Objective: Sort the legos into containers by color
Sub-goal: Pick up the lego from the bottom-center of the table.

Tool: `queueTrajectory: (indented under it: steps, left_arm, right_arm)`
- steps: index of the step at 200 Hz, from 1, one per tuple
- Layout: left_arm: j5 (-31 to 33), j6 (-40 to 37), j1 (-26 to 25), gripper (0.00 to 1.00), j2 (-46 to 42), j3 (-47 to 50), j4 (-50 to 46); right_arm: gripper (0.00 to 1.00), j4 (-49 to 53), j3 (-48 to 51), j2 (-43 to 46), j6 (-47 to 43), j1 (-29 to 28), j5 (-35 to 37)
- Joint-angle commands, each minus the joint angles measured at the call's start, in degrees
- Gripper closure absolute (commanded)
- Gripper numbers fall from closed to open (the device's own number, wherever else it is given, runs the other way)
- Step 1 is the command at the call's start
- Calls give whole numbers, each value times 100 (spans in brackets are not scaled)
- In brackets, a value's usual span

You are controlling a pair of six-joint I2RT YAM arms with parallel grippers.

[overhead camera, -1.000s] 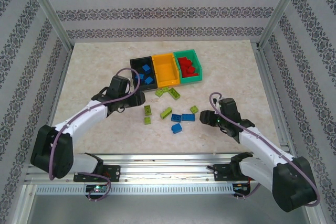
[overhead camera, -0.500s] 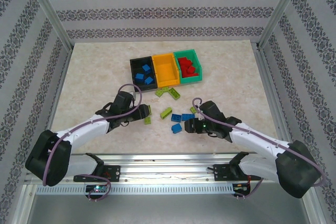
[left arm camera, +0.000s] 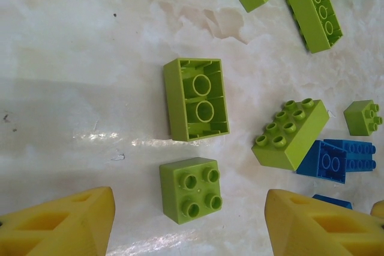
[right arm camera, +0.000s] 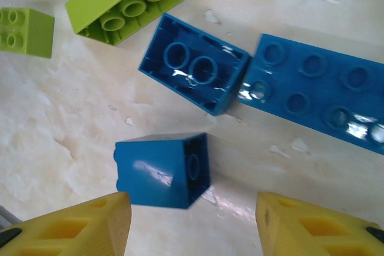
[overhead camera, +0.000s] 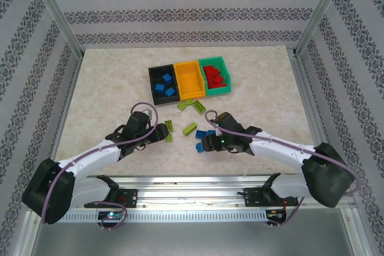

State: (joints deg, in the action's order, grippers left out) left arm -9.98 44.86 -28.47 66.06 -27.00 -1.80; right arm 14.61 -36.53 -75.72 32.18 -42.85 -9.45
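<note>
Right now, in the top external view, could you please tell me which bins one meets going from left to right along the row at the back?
Black bin holding blue bricks → orange-yellow bin → teal green bin holding red bricks.

The top camera looks down from above and behind over the whole table (overhead camera: pixel 102 88). The 2 wrist cameras face down, close, sharing the loose legos (left arm camera: pixel 191 189).

A pale marble-patterned table (overhead camera: pixel 108 76) stands between walls of grey-striped damask wallpaper: back wall (overhead camera: pixel 192 4) behind it, side walls (overhead camera: pixel 24 58) flanking it. Aluminium posts (overhead camera: pixel 60 19) rise at its far corners, and a metal rail (overhead camera: pixel 192 184) lines its near edge. Its top glints.
</note>
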Motion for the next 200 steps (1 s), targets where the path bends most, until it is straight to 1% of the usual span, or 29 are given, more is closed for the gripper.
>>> queueTrajectory:
  steps: [1, 26, 66, 83, 93, 111, 130, 179, 200]
  left_arm:
    - [119, 91, -62, 33, -115, 86, 181]
    - [92, 102, -63, 33, -173, 99, 158]
    - [134, 136, -62, 33, -284, 143, 142]
    - [163, 180, -62, 33, -310, 213, 226]
    - [155, 190, -62, 33, -298, 227, 246]
    - [125, 203, -63, 33, -303, 229, 225]
    - [174, 209, -62, 33, -312, 265, 250]
    - [163, 315, -66, 33, -312, 323, 337]
    - [184, 420, -62, 33, -395, 465, 454]
  right_arm:
    - [42, 81, -392, -424, -250, -269, 310]
    - [42, 107, -644, -857, -343, -514, 451]
    - [42, 403, -929, -1367, -509, -698, 734]
    - [45, 498, -987, -1493, -538, -707, 727]
    - [50, 477, -969, -1500, -534, -715, 724]
    - [64, 462, -958, -1438, -499, -716, 691]
    - [70, 442, -956, -1275, -465, -716, 662]
    - [70, 294, -1214, -894, -473, -612, 392]
    - [70, 51, -1436, -925, -489, -395, 131]
